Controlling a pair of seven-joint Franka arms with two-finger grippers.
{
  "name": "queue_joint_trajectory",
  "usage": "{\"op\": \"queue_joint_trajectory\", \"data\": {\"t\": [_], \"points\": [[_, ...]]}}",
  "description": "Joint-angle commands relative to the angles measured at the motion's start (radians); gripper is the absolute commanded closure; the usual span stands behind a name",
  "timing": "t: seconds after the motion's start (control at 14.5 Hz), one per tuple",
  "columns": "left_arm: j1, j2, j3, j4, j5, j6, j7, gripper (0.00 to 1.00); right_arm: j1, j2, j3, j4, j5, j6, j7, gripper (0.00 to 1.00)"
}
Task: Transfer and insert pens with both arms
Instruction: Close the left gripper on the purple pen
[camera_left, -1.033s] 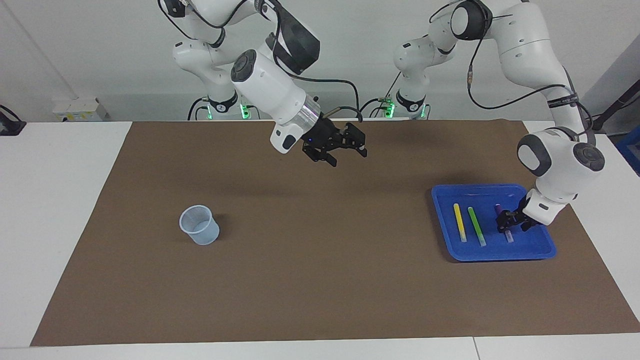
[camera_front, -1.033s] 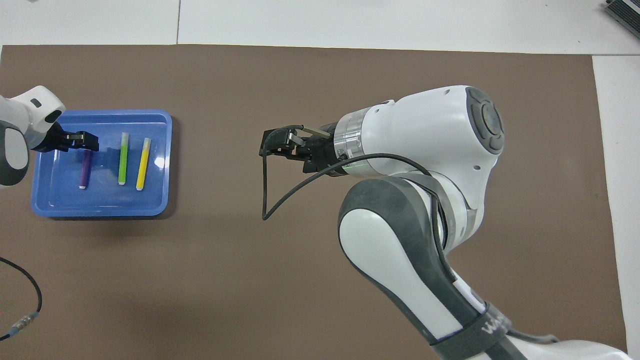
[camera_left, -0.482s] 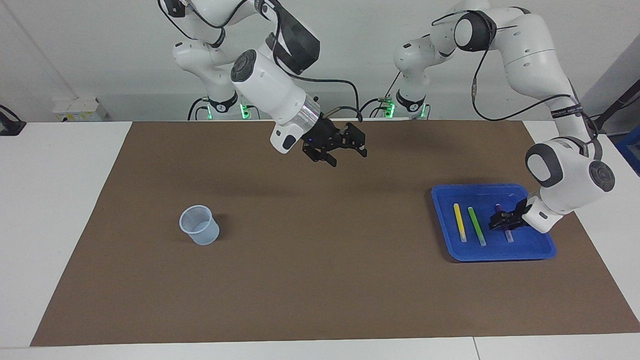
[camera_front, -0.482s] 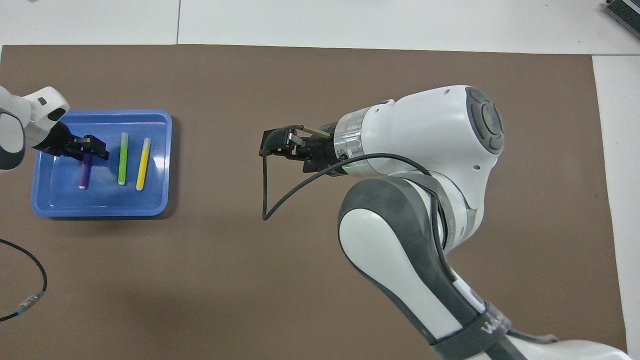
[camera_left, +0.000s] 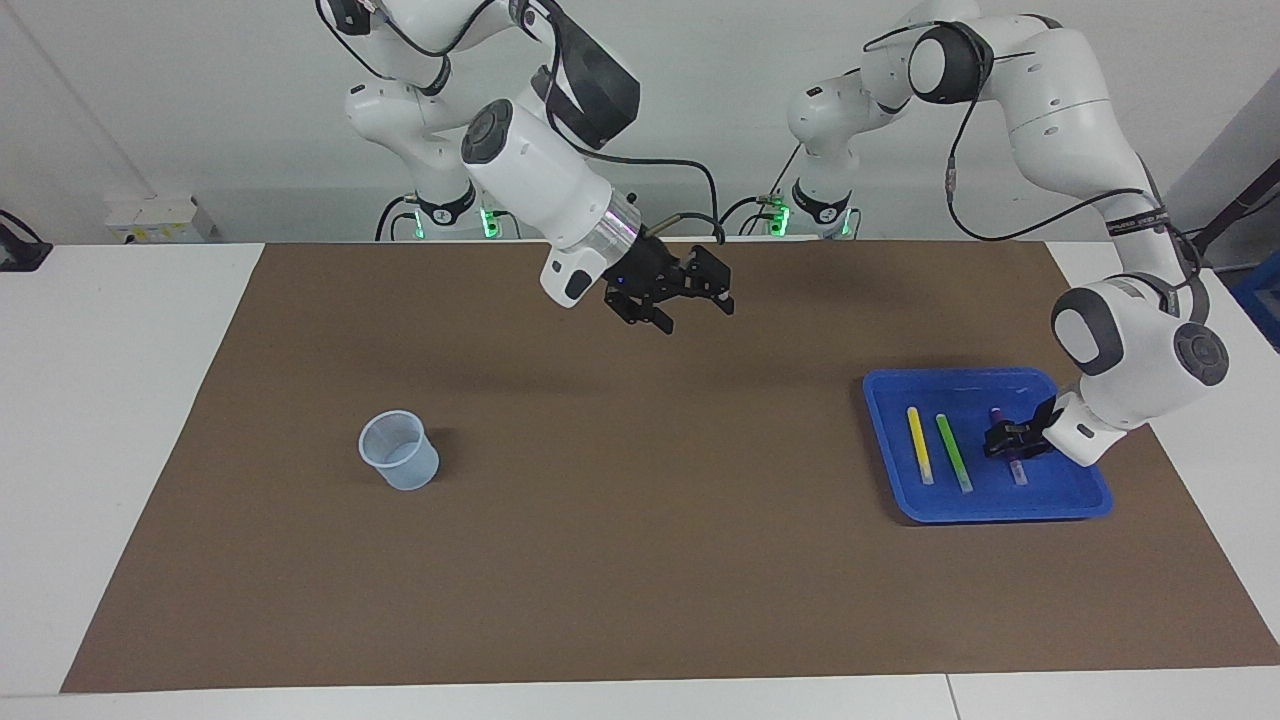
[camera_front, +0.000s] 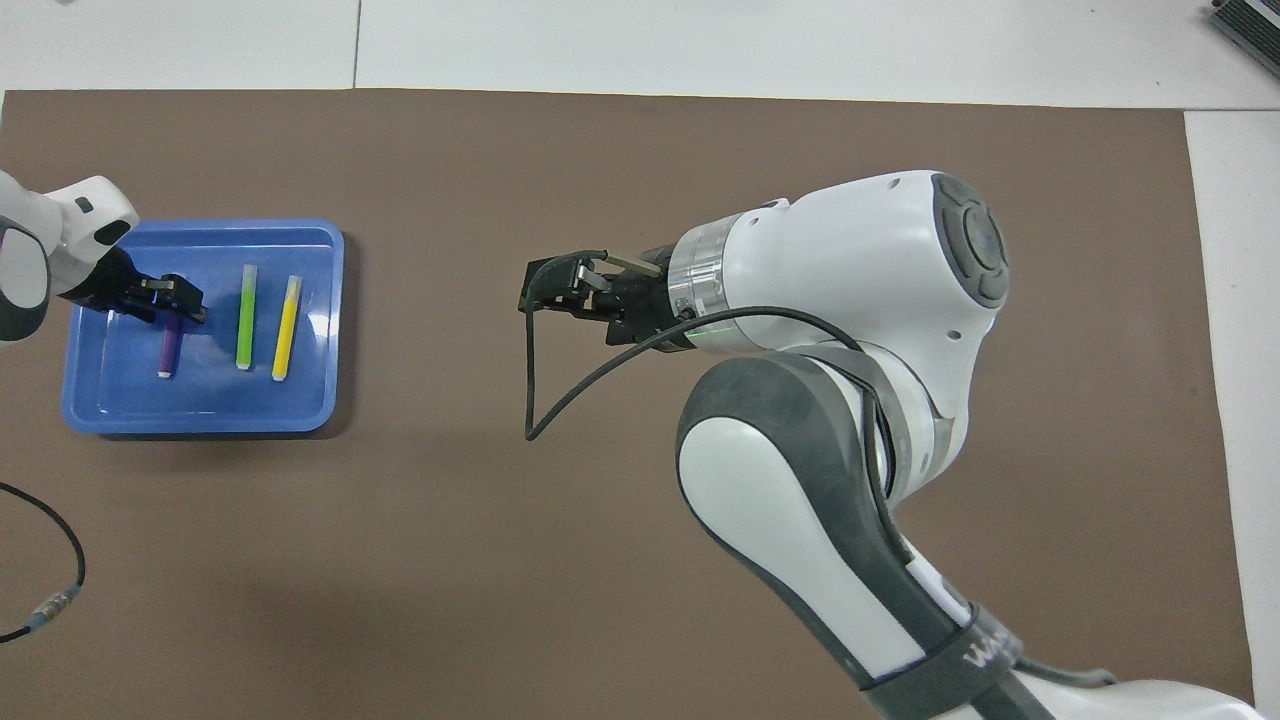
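Left tool (camera_left: 1008, 443) has dropped onto the purple pen (camera_front: 168, 350) in the blue tray (camera_left: 1000, 505); can't tell if it's clamped yet. Right tool (camera_left: 690, 295) waits over the tabletop, fingers apart. Risk: the grip sits toward one end of the pen, so it may pivot on lift.

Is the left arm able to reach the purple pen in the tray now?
Probably yes: the left gripper is already down at the purple pen in the blue tray, and nothing blocks it.

Three pens (camera_left: 919, 444), one tray (camera_left: 885, 440), one cup (camera_left: 398, 450).
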Motion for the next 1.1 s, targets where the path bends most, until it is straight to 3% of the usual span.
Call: {"op": "queue_joint_trajectory", "data": {"t": [0.0, 0.07, 0.14, 0.69, 1.03], "points": [[-0.002, 0.019, 0.003, 0.031, 0.022, -0.014, 0.015, 0.67, -0.002, 0.002, 0.003, 0.000, -0.012, 0.010, -0.022, 0.00], [-0.003, 0.018, 0.003, 0.031, 0.013, -0.014, 0.015, 0.86, -0.004, 0.004, 0.003, 0.000, -0.012, 0.010, -0.024, 0.00], [-0.003, 0.018, 0.001, 0.031, 0.009, -0.017, 0.013, 1.00, -0.004, 0.004, 0.003, 0.000, -0.012, 0.010, -0.022, 0.00], [-0.040, -0.062, 0.001, 0.034, -0.017, -0.075, -0.003, 1.00, -0.005, 0.005, 0.001, 0.000, -0.012, 0.010, -0.036, 0.00], [-0.062, -0.143, -0.002, 0.017, -0.145, -0.239, -0.339, 1.00, -0.008, 0.005, 0.001, 0.000, -0.012, 0.013, -0.056, 0.00]]}}
